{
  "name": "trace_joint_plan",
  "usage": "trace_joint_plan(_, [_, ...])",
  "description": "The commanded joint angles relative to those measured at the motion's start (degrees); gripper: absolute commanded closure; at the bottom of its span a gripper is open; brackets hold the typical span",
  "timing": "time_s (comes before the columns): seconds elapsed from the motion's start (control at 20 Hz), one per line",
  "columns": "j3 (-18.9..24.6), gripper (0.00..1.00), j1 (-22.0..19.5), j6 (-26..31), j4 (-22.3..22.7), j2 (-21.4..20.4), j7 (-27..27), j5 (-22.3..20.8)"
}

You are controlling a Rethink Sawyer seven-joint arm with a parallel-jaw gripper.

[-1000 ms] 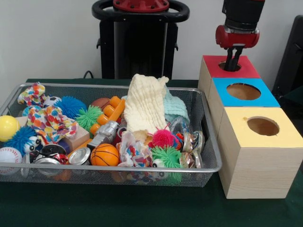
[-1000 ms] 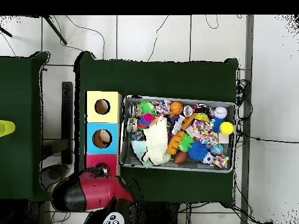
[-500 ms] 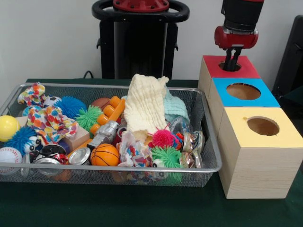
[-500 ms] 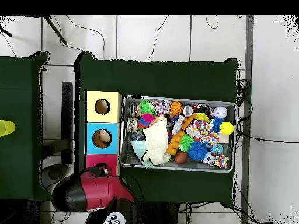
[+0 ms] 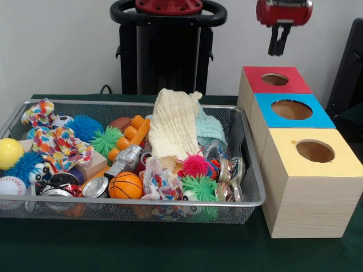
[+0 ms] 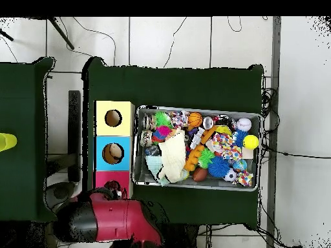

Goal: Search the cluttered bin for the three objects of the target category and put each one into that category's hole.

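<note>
My gripper [image 5: 279, 45] hangs high above the red box [image 5: 275, 80] and clear of its round hole, open by a narrow gap with nothing in it. In the overhead view the red arm [image 6: 110, 216] hides the gripper and part of the red box [image 6: 103, 179]. The wire mesh bin [image 5: 170, 202] is full of clutter: a cream cloth [image 5: 174, 127], a mint cloth [image 5: 210, 129], a small basketball [image 5: 125, 185], a yellow ball [image 5: 9, 152], a baseball [image 5: 11, 186], spiky rubber balls [image 5: 195, 165] and metal cans [image 5: 95, 187].
A blue box [image 5: 292, 110] and a yellow box [image 5: 312, 153] stand in a row with the red one, right of the bin. Something brownish shows inside the blue box's hole [image 6: 113, 154]. The bin [image 6: 194, 108] sits on green cloth.
The gripper has risen straight up out of the red box's hole, which now shows fully in the front view. The bin's contents have not moved.
</note>
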Motion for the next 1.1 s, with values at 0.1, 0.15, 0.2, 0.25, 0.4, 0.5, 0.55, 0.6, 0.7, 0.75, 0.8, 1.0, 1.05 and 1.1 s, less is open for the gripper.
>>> trace_joint_plan(0.1, [1.9,1.0,-6.8,11.6,0.5,-8.8,-3.0,-2.3])
trace_joint_plan(0.15, [4.6,1.0,-11.6,7.6,3.6,-8.5,-7.3,-0.6])
trace_joint_plan(0.2, [7.1,1.0,-16.2,3.8,4.5,-6.9,-10.7,-1.8])
trace_joint_plan(0.25, [9.6,1.0,-20.8,0.1,5.3,-5.2,-14.2,-2.9])
trace_joint_plan(0.4, [11.8,1.0,-28.4,-6.2,3.2,-0.8,-17.2,-11.4])
trace_joint_plan(0.5, [13.6,1.0,-31.9,-8.8,1.9,1.6,-16.9,-16.7])
trace_joint_plan(0.55, [14.9,1.0,-33.9,-10.3,1.3,2.8,-17.0,-19.0])
trace_joint_plan(0.6, [16.7,1.0,-36.1,-11.7,1.0,4.1,-16.7,-21.1])
trace_joint_plan(0.7, [17.3,1.0,-37.8,-12.8,-1.1,6.3,-15.1,-25.5])
trace_joint_plan(0.75, [18.1,1.0,-38.8,-12.5,-1.4,6.7,-14.5,-26.6])
trace_joint_plan(0.8, [19.0,1.0,-39.7,-12.2,-1.6,7.1,-13.9,-27.8])
trace_joint_plan(1.0, [20.7,1.0,-39.9,-11.4,-2.1,7.1,-9.5,-30.8])
trace_joint_plan(1.05, [20.5,1.0,-39.2,-11.5,-2.7,7.6,-8.1,-31.4])
trace_joint_plan(1.1, [20.4,1.0,-38.5,-11.7,-2.9,8.0,-6.7,-31.9])
